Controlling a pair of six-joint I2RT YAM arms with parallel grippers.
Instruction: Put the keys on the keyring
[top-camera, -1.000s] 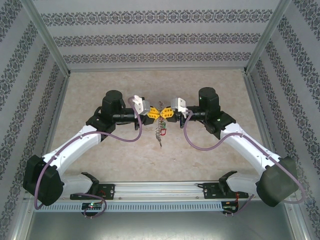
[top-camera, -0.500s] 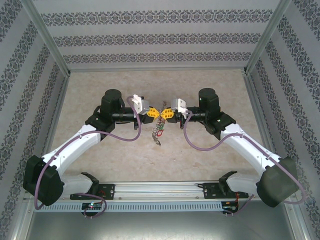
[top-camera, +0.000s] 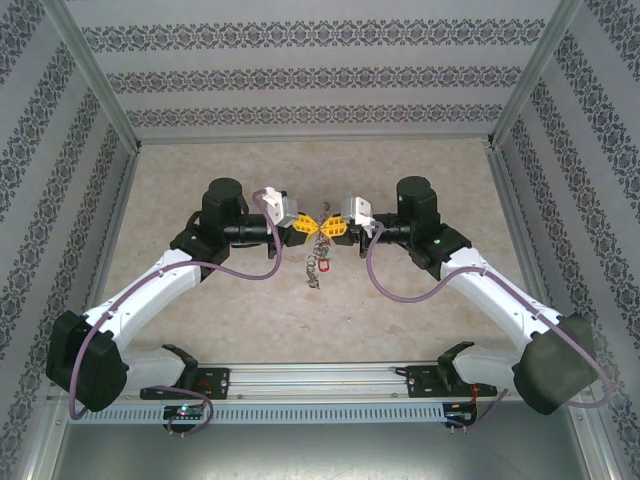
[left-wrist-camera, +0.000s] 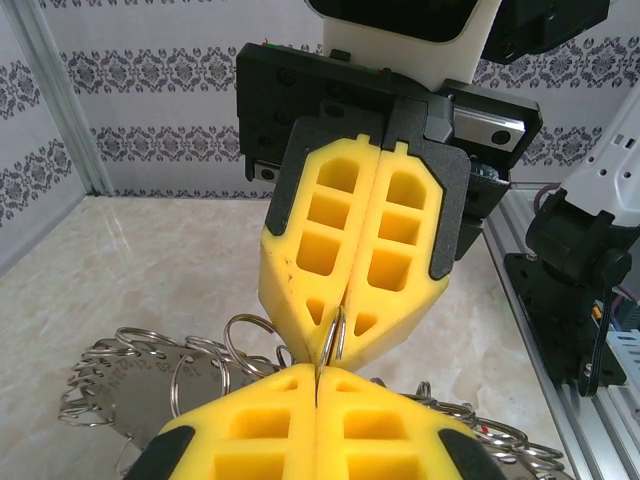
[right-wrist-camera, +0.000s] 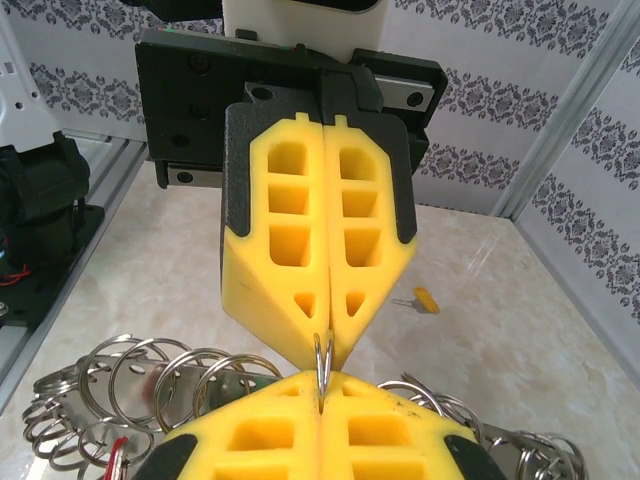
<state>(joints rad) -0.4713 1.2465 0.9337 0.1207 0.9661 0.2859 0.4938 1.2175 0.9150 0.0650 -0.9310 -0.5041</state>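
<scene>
My two grippers meet tip to tip above the table's middle. The left gripper and the right gripper are both shut on the keyring, a thin wire whose short stretch shows between the yellow pads. A bunch of keys with small tag rings hangs below it; the rings spread to the left, and a red tag peeks out. A yellow-tagged key lies apart on the table.
The beige marble table is fenced by patterned walls and metal posts. A rail with the arm bases runs along the near edge. The purple cables loop beside both wrists.
Both grippers have stayed in place, and the left one has now shut. The hanging bunch of keys is much as it was.
</scene>
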